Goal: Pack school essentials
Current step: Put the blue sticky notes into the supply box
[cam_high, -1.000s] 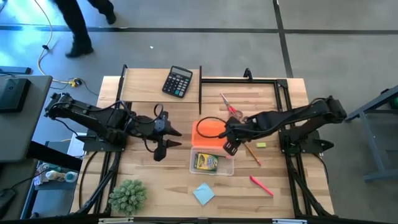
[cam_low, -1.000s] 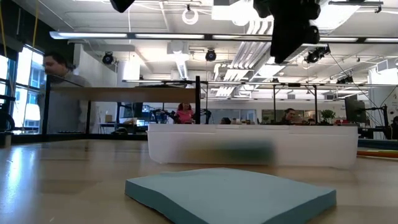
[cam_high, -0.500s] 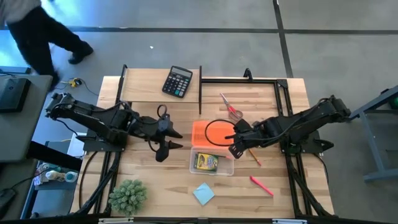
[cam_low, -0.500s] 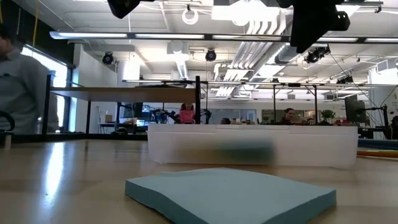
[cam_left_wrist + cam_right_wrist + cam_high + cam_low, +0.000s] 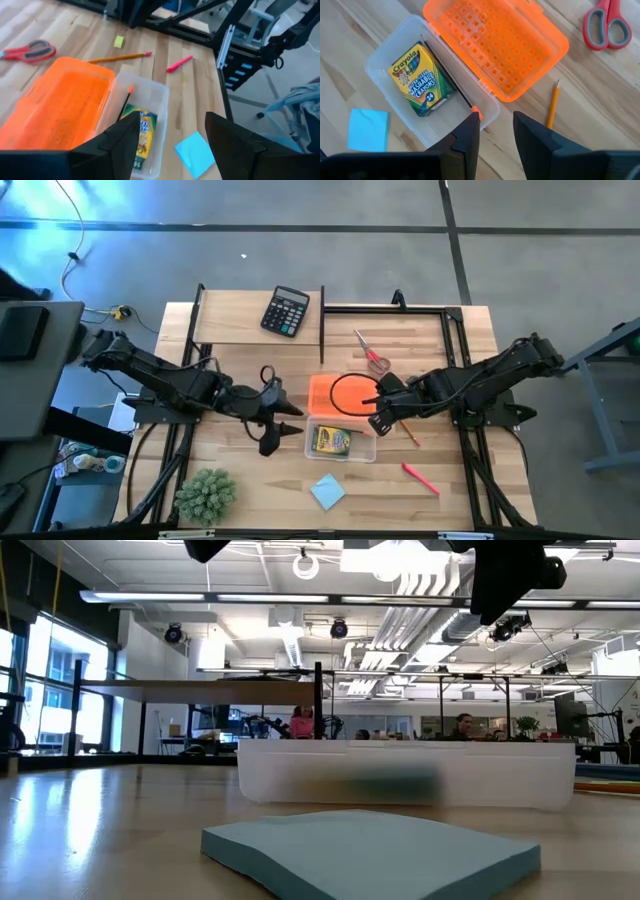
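Near the middle of the bench (image 5: 250, 470) sits your clear plastic box (image 5: 341, 442), its orange lid (image 5: 336, 395) swung open on the far side. Inside you have the crayon pack (image 5: 420, 80) and a thin black pencil (image 5: 449, 75) with an orange tip lying along the lid-side wall. Your left hand (image 5: 272, 424) hovers just left of the box, fingers (image 5: 117, 145) spread fairly wide and holding nothing. Your right hand (image 5: 378, 422) hangs above the box's right end, fingers (image 5: 467, 137) narrowly parted and empty. Outside the box, you can see the red-handled scissors (image 5: 372, 354) beyond the lid, a yellow pencil (image 5: 407, 426) and small yellow eraser (image 5: 419, 413) to the right, the pink-red pen (image 5: 421, 478) nearer the front, and the light-blue note pad (image 5: 327, 491) in front of the box.
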Tool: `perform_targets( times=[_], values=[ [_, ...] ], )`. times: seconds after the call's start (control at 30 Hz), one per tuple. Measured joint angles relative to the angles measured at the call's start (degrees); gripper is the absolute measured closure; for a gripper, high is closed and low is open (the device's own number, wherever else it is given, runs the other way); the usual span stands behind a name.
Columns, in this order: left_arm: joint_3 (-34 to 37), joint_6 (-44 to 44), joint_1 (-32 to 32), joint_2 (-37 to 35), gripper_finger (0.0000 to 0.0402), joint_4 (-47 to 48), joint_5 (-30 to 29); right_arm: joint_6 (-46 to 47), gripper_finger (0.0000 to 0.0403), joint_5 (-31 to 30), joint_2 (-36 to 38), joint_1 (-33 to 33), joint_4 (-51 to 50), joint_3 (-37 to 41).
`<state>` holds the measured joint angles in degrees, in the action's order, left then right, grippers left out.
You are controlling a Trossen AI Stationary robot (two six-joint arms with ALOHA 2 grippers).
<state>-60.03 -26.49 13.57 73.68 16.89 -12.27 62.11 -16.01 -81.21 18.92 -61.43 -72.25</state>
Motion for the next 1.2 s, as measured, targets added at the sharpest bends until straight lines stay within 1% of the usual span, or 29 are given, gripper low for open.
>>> perform_targets(
  times=[0.13, 0.23, 0.6, 0.73, 0.83, 1.1, 1.2],
  values=[
    [-0.4, 1.0, 1.8, 1.1, 0.0187, -0.4, -2.1, 1.1, 0.0293, 0.1, 0.0, 0.0, 0.2, 0.0],
    [-1.6, -0.3, 3.1, 1.9, 0.0187, -0.1, -3.6, 2.3, 0.0293, 0.1, 0.0, 0.0, 0.5, 0.0],
    [-6.3, -0.2, 7.1, 3.0, 0.0188, 0.1, -5.9, 2.0, 0.0293, 0.1, 0.0, 0.0, 0.9, 0.0],
    [-8.4, 3.2, 7.9, 3.0, 0.0188, 0.1, -6.0, 1.9, 0.0293, 0.0, 0.0, 0.0, 0.9, 0.0],
    [-9.3, 4.0, 8.0, 3.0, 0.0188, 0.3, -6.0, 0.6, 0.0293, 0.0, 0.0, 0.0, 0.9, 0.0],
    [-12.6, 4.6, 9.6, 3.0, 0.0188, 6.4, -6.4, 0.9, 0.0293, 0.1, 0.0, 0.0, 1.0, 0.0],
    [-12.7, 1.4, 10.0, 3.0, 0.0188, 8.0, -6.3, 0.9, 0.0293, 0.2, 0.0, 0.0, 1.0, 0.0]
  ],
)
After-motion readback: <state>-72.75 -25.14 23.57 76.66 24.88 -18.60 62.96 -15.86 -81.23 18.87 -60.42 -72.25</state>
